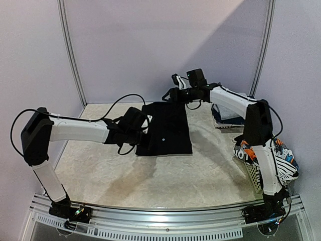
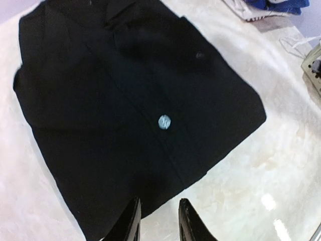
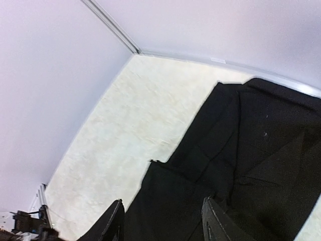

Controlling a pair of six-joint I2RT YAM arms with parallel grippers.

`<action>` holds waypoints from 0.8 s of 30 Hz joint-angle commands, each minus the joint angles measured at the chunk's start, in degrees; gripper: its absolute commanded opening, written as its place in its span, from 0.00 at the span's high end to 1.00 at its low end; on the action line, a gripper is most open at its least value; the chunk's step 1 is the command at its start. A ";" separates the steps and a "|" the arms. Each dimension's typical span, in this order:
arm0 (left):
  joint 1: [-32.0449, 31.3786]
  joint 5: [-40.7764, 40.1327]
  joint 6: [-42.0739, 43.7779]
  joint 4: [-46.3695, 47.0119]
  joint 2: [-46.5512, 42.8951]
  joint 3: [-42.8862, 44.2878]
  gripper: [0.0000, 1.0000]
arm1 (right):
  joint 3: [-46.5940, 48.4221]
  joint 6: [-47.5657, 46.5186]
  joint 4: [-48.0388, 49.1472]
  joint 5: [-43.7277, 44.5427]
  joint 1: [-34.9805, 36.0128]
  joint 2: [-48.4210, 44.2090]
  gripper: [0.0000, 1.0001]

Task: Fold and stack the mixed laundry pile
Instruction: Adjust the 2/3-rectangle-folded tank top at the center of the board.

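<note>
1. Black cloth: the black garment [image 1: 165, 128] lies flat at mid-table [image 1: 125, 170] as a folded rectangle, its layers showing as overlapping panels in the right wrist view [image 3: 241, 165].
2. Left gripper [image 2: 159, 203]: fingers set narrowly apart, holding nothing, poised over the garment's near edge.
3. Right gripper [image 3: 162, 203]: fingers spread wide, holding nothing, hanging above the garment's far edge.
4. Other laundry: navy pieces [image 1: 228, 118] sit stacked at the far right. Printed pieces [image 1: 283, 160] spill from the basket [image 1: 253, 175] beside the right arm's base.
5. Risk A: a pinch that takes only the top layer would likely peel the fold open rather than lift the whole packet.
6. Risk B: with 2 grippers at opposite edges, uneven pulling could skew the rectangle or drag it across the table.
7. Risk C: black fingers against black cloth give poor contrast, so edge location may be misjudged.
8. Risk D: the right arm's sweep passes near the navy stack and could disturb it.
9. Markings: 1 pale round spot [image 2: 164, 121] sits on the garment, with no legible text. The printed cloth carries bold letter-like shapes too small to read.
</note>
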 commanded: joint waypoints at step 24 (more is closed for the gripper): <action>7.23 7.81 3.92 -2.93 16.51 11.55 0.80 | -48.94 -1.51 6.61 3.82 4.26 -17.43 0.73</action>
